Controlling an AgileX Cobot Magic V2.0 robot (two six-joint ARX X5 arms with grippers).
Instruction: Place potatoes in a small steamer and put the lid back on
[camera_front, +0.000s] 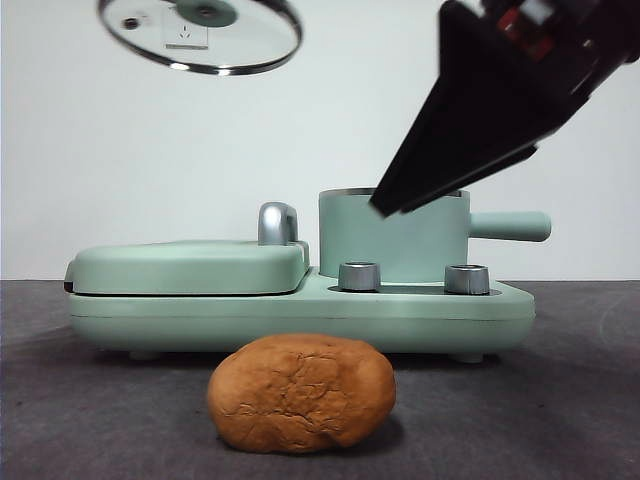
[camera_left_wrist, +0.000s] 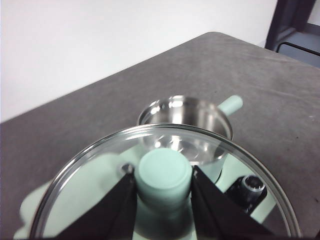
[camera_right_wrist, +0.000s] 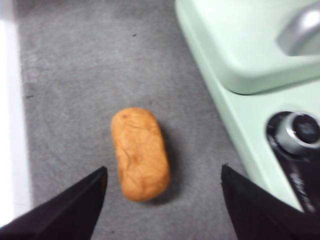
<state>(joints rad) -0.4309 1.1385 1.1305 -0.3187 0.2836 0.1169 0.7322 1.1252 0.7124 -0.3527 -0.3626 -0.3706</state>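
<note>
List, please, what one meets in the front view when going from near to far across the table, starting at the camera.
The potato on the grey table → the mint-green cooker base with its two steel dials → the small steamer, open, with the right pincer in the air well in front of it.

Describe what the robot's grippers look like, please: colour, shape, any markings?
Each gripper has two flat, matte black jaws tapering to pointed wedges. The right gripper shows them wide and triangular; the left gripper shows the same black blades. In the front view, the arm's dark body carries a small red-and-white patch near the top.
</note>
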